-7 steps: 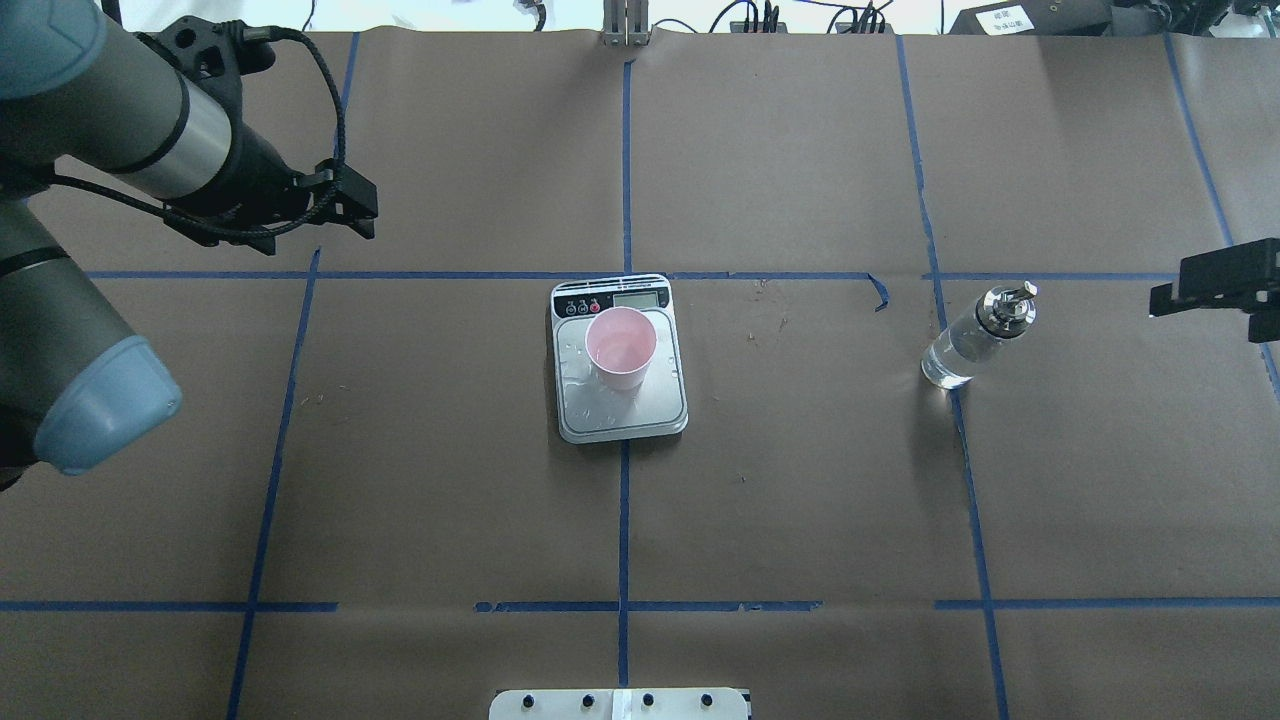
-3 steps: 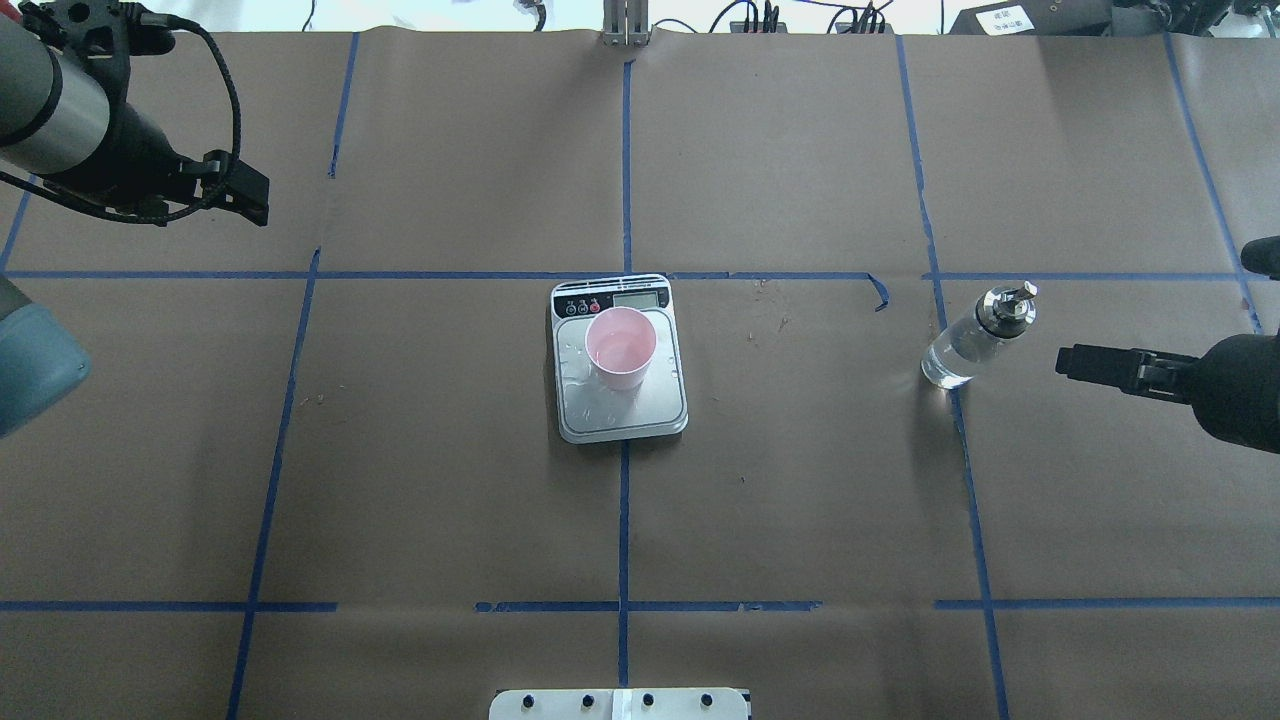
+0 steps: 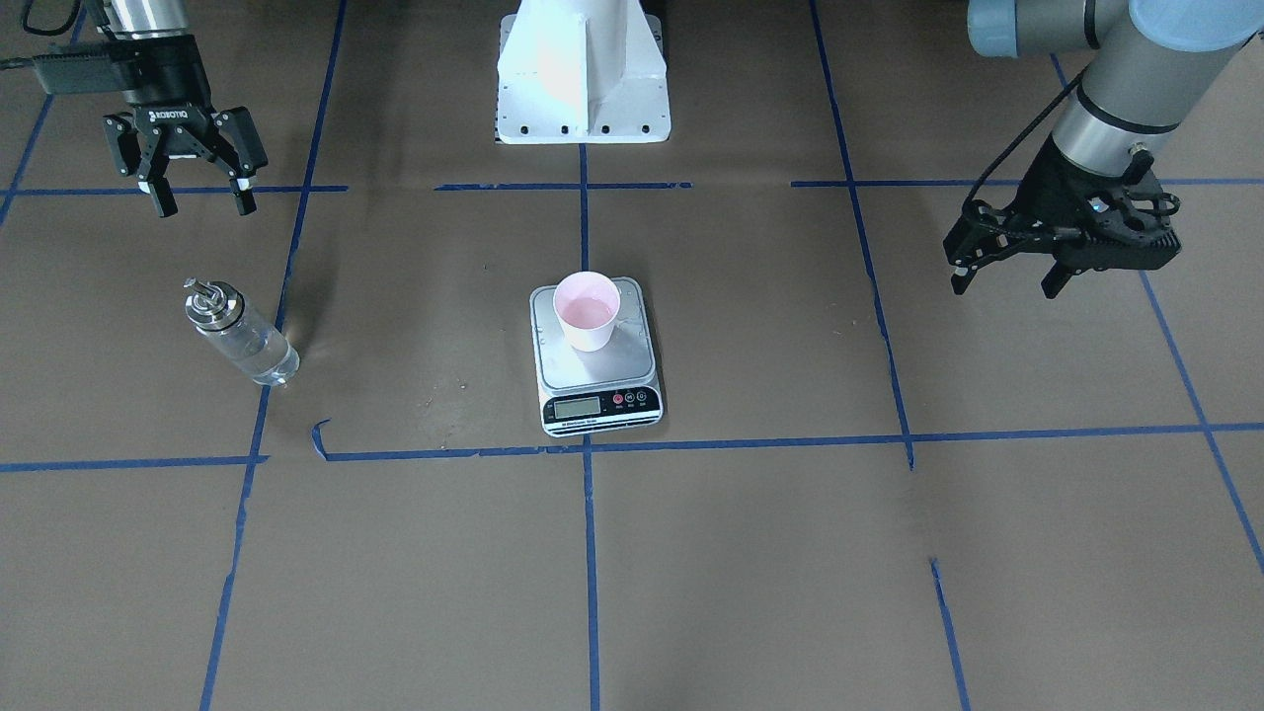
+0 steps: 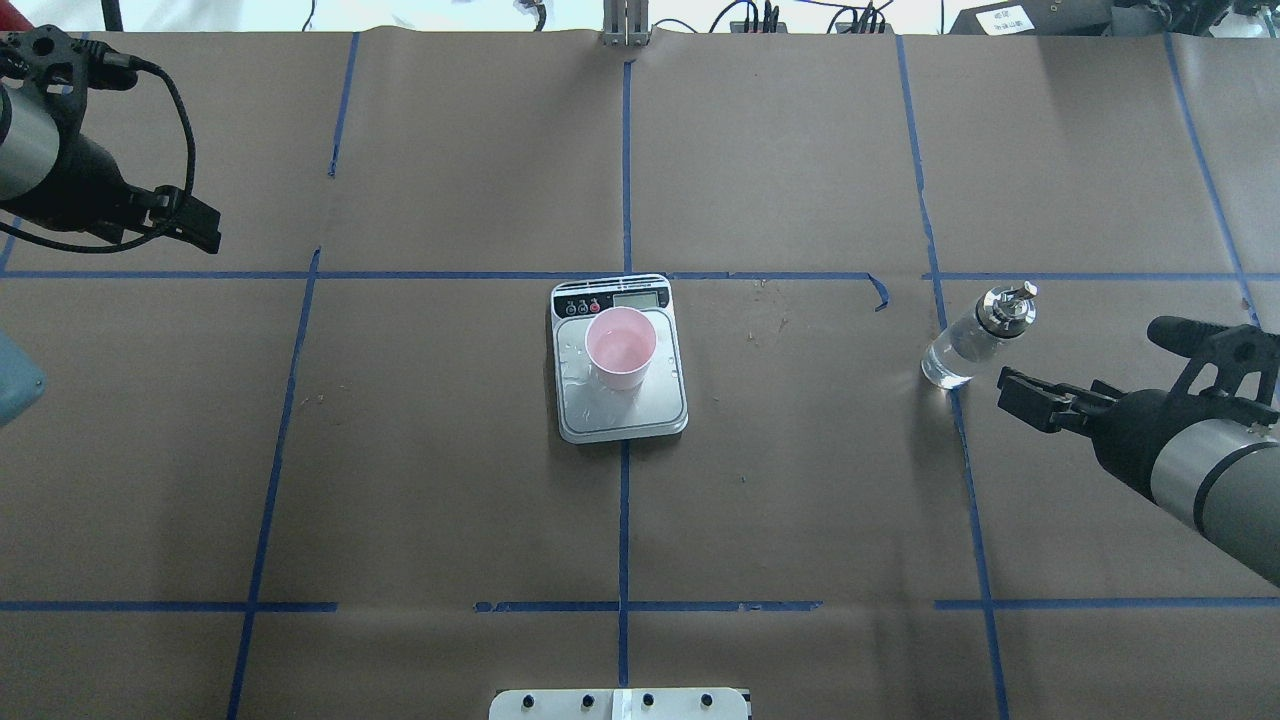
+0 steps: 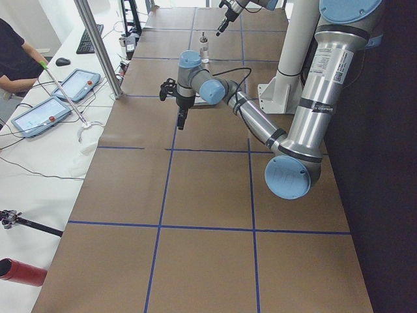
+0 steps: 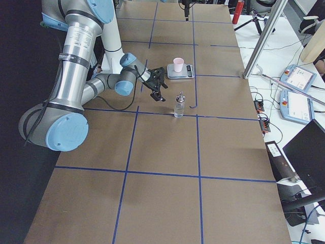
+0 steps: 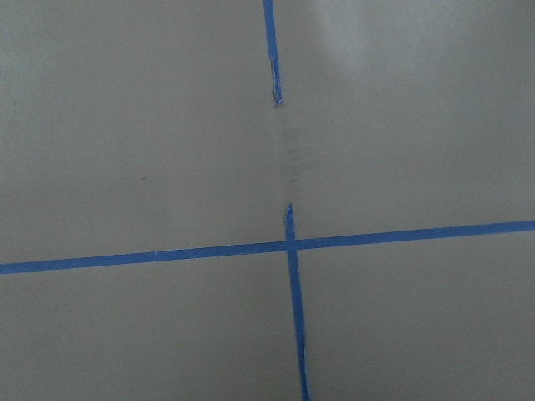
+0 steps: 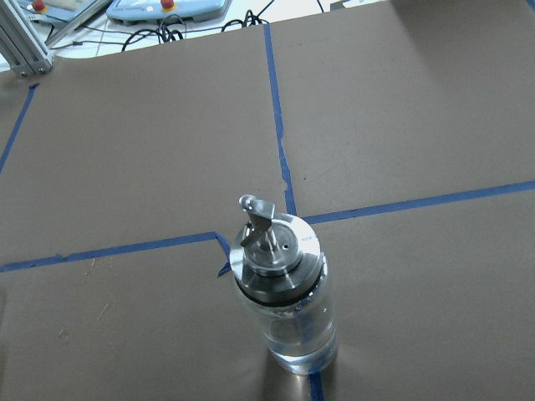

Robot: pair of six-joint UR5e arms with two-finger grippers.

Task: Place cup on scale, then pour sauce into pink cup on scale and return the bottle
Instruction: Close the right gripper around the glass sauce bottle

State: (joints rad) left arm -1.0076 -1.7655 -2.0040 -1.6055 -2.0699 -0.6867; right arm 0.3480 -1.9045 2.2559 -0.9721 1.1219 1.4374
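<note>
The pink cup [image 4: 621, 348] stands upright on the scale [image 4: 625, 412], also in the front view, cup [image 3: 587, 311] on scale [image 3: 597, 377]. The clear bottle [image 4: 975, 335] with its metal spout stands on the table to the right, apart from both. It also shows in the front view [image 3: 237, 331] and fills the right wrist view [image 8: 282, 301]. The sauce inside is barely visible. My right gripper [image 4: 1015, 393] is open and empty, close beside the bottle without touching it, and shows in the front view [image 3: 202, 207]. My left gripper [image 3: 1002, 286] is open and empty, far left in the overhead view [image 4: 205, 235].
Small droplets lie on the scale's plate [image 4: 575, 365]. The robot's white base [image 3: 583, 79] stands at the table's near edge. Blue tape lines [image 7: 288, 246] cross the brown table cover. Operators' tablets [image 6: 299, 79] and a metal post [image 6: 261, 43] sit beyond the far edge.
My right arm has swung in from the right edge toward the bottle. My left arm has pulled back to the far left. Cup, scale and bottle have not moved.
</note>
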